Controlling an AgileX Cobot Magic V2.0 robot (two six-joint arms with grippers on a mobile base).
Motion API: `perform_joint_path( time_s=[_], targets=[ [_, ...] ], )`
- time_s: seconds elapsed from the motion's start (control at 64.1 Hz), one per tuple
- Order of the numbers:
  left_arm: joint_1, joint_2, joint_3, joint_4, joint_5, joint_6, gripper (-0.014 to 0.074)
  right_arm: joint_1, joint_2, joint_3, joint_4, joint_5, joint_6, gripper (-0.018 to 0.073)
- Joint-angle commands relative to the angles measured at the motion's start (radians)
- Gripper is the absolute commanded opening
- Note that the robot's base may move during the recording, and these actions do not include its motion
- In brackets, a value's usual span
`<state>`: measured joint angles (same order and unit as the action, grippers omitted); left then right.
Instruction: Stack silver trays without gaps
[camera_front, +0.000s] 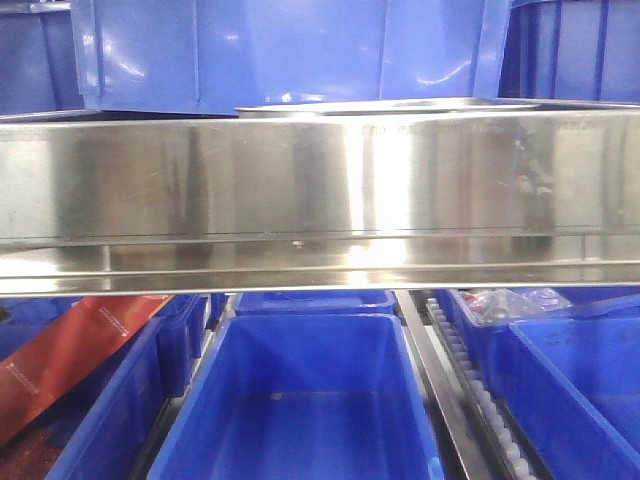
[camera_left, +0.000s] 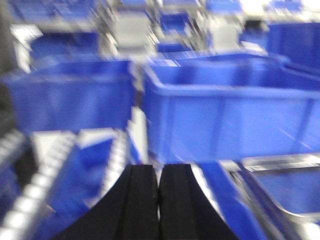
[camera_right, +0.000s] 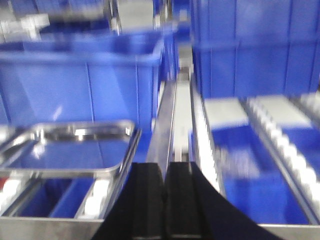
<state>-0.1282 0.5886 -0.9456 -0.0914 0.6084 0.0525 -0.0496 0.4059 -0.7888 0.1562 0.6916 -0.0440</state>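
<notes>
Left hand (camera_left: 159, 170): bottom centre of the left wrist view, closed, its two black halves pressed together with only a thin seam between them; it holds nothing and touches nothing.
Right hand (camera_right: 164, 167): bottom centre of the right wrist view, closed just as tight, holding nothing; it hangs over a steel strip between two lanes.
Tray (camera_right: 85, 128): only the right wrist view shows it nearly whole. It lies flat on the rollers (camera_right: 95, 202), just left of the right hand and apart from it, its shiny floor mirroring blue.
Tray, left wrist view: only a rounded corner and rim (camera_left: 280, 161) show, low on the right, apart from the left hand; the picture is badly blurred.
Tray, front view: just a thin bright rim (camera_front: 400, 103) peeks above the rail.
Second rim: a bright edge at the far left of the right wrist view; I cannot tell whether it is another tray.
Rail (camera_front: 300, 190): seen in the front view, a wide mirror-like band across the middle, hiding both hands.
Bins (camera_front: 300, 390): open blue bins below the rail in the front view; both wrist views show more standing upright behind the tray.
Red packet (camera_front: 70, 350): front view only, tilted in the lower-left bin.
Far bin (camera_front: 280, 50): a large blue wall above the rail, behind the tray's rim.
</notes>
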Motion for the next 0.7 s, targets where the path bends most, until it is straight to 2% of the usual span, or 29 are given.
perform_joint_path(
  time_s=[0.0,0.062,0.203,0.39,0.484,0.686],
  targets=[
    [0.005,0.103,-0.058,-0.103,0.055,0.023,-0.001,0.002,0.146,-0.111,-0.014,0.088,-0.001,-0.0078],
    [0.004,0.181,-0.097,-0.126,0.09,0.025,-0.001,0.002,0.243,-0.179,-0.014,0.133,-0.001,-0.0078],
    [-0.028,0.335,-0.197,-0.126,0.148,0.025,-0.0018,0.002,0.449,-0.307,-0.006,0.184,-0.001,-0.0078],
    [-0.152,0.544,-0.349,-0.119,0.177,-0.002,-0.0018,0.004,0.658,-0.44,-0.001,0.242,-0.001,-0.0078],
    [-0.246,0.65,-0.424,-0.061,0.182,-0.077,-0.0018,0.005,0.742,-0.496,0.001,0.244,-0.001,-0.0078],
    [-0.427,0.877,-0.581,0.182,0.223,-0.288,-0.0018,0.068,0.884,-0.58,-0.029,0.251,-0.029,-0.0078]
  ],
)
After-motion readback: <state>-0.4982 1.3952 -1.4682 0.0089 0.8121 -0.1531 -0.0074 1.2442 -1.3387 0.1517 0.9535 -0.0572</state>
